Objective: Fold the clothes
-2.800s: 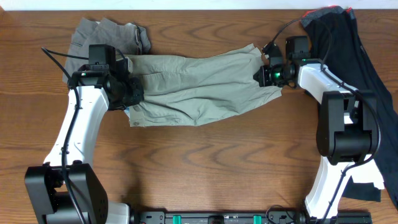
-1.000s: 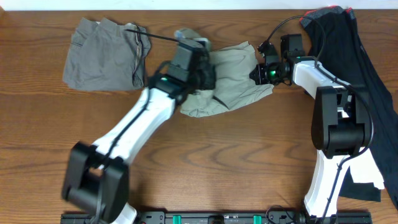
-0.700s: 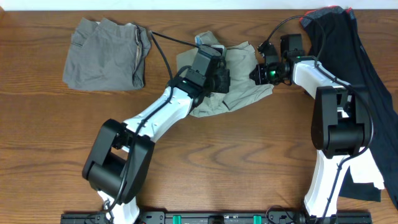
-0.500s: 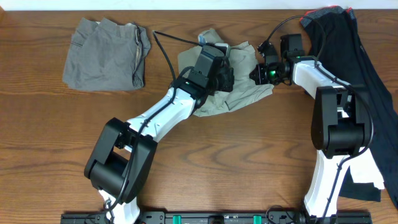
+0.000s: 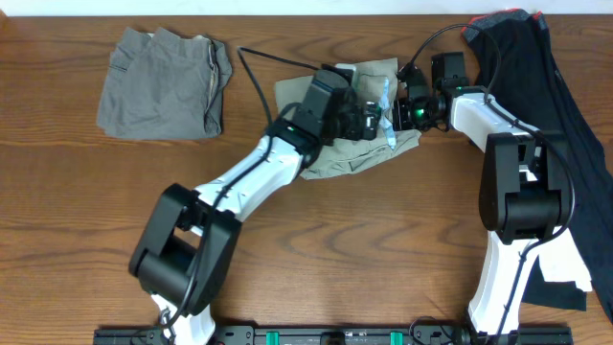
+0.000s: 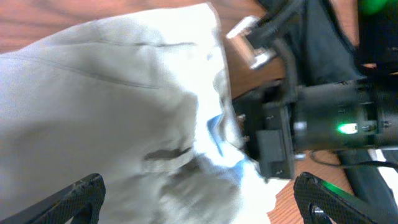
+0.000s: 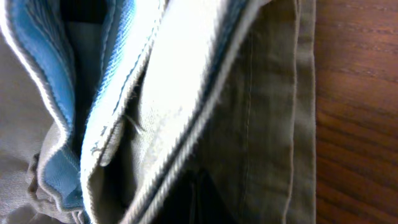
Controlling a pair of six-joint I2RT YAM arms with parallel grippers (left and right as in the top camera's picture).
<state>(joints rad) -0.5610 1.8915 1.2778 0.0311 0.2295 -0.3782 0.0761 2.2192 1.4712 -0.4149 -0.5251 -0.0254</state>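
The khaki shorts [image 5: 330, 161] lie doubled over on the table, their light blue lining [image 5: 386, 101] showing at the right end. My left gripper [image 5: 372, 117] hovers over that end. In the left wrist view its fingers [image 6: 81, 194] stand wide apart and open above the khaki cloth [image 6: 112, 93], gripper [image 6: 202, 202]. My right gripper [image 5: 402, 113] is shut on the shorts' right edge. The right wrist view shows khaki cloth [image 7: 267, 124] and blue lining [image 7: 56, 74] bunched at the shut gripper [image 7: 196, 199]. The right arm's gripper body [image 6: 323, 124] sits close beside the left one.
Folded grey shorts [image 5: 163, 81] lie at the back left. A long black garment [image 5: 541, 86] lies along the right side, under the right arm's base [image 5: 527, 192]. The left arm [image 5: 239, 182] stretches diagonally across the table's middle. Bare wood [image 5: 364, 259] lies in front.
The left arm carried the shorts' left end rightward over the rest, then opened its jaws and let the cloth go. The right gripper has stayed shut in place.
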